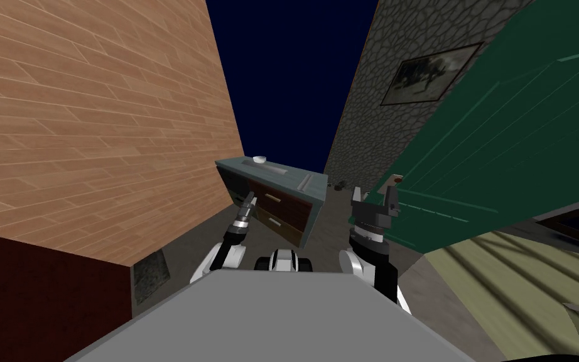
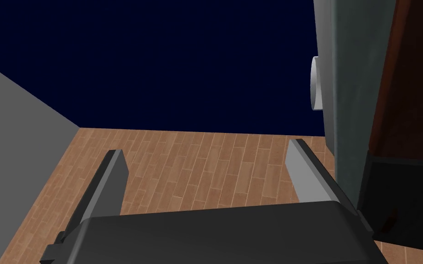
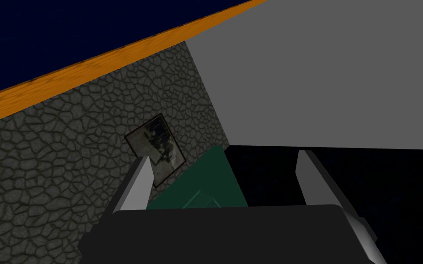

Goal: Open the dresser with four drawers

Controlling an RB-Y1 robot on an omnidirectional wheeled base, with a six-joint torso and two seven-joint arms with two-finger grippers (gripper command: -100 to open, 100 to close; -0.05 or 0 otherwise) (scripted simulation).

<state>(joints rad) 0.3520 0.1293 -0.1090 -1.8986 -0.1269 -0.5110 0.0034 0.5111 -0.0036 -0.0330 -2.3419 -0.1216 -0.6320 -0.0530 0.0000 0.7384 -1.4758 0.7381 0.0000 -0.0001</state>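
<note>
In the head view, the dresser (image 1: 317,212) stands just ahead of me. Its long axis runs across my front, from the plank wall (image 1: 93,126) on my left toward the green door (image 1: 508,138) on my right. It is a boxy piece with a dull teal frame, flat dark brown drawer fronts (image 1: 285,204) and pale bar handles (image 1: 272,198) that lie along that same axis. A small white bowl (image 1: 259,159) sits on its top near the back left corner. My left gripper (image 1: 250,202) is up against the left part of the front, just beside the nearest handle, so this arm is much the nearer one. My right gripper (image 1: 375,197) is raised beside the green door, well apart from the dresser.

In the left wrist view, my left gripper (image 2: 206,170) has its fingers spread wide with nothing between them but the plank wall beyond. The dresser's teal frame (image 2: 348,91) and a brown drawer front (image 2: 412,73) lie off to the outer side of one finger, close to it. I cannot tell whether they touch. The bowl (image 2: 316,83) shows edge-on past the dresser's top. I judge the hand must turn toward the front and bring a handle between the blades before any pull.

In the right wrist view, my right gripper (image 3: 224,181) is also spread wide and holds nothing.
</note>
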